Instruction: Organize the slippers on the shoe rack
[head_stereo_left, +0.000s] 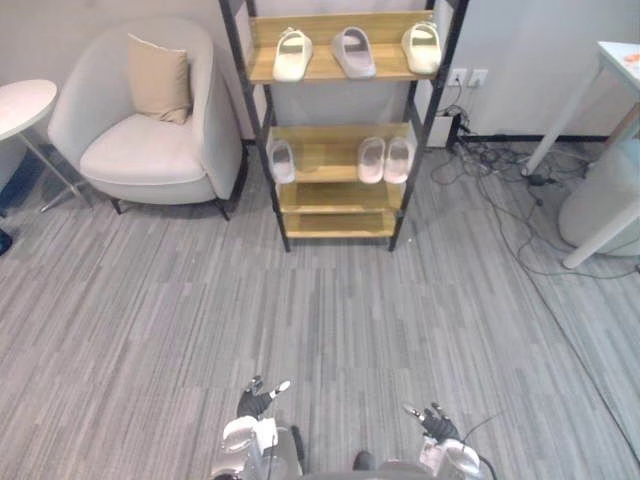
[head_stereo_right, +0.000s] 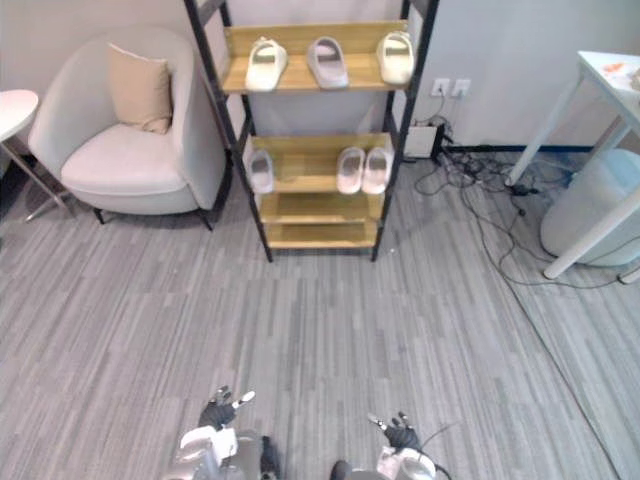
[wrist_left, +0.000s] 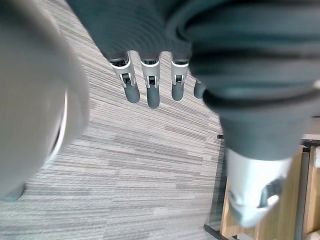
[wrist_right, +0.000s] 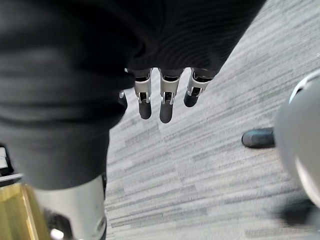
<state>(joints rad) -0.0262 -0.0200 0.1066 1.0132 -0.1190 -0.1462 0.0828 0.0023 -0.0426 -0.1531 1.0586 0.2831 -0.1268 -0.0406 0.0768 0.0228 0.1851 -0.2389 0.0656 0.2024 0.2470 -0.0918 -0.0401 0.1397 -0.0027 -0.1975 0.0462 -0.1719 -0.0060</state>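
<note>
Standing back from the shoe rack (head_stereo_left: 335, 195), the robot hung left hand (head_stereo_left: 255, 402) and right hand (head_stereo_left: 435, 422) low, slack and empty, slippers (head_stereo_left: 292, 54) apparently beyond reach.

Bright, diffuse, even light. Soft shadows beneath armchair (head_stereo_left: 150, 150) at 10 o'clock and shoe rack (head_stereo_left: 325, 150) at 12 o'clock.

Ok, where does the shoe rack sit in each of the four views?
Left eye view: shoe rack at top centre, right of the armchair.
Right eye view: top, slightly left of centre.
Left wrist view: wooden shelf strip past the left hand's thumb.
Right wrist view: wooden corner beside the right hand's thumb.
Shared landmark: the grey striped carpet.
</note>
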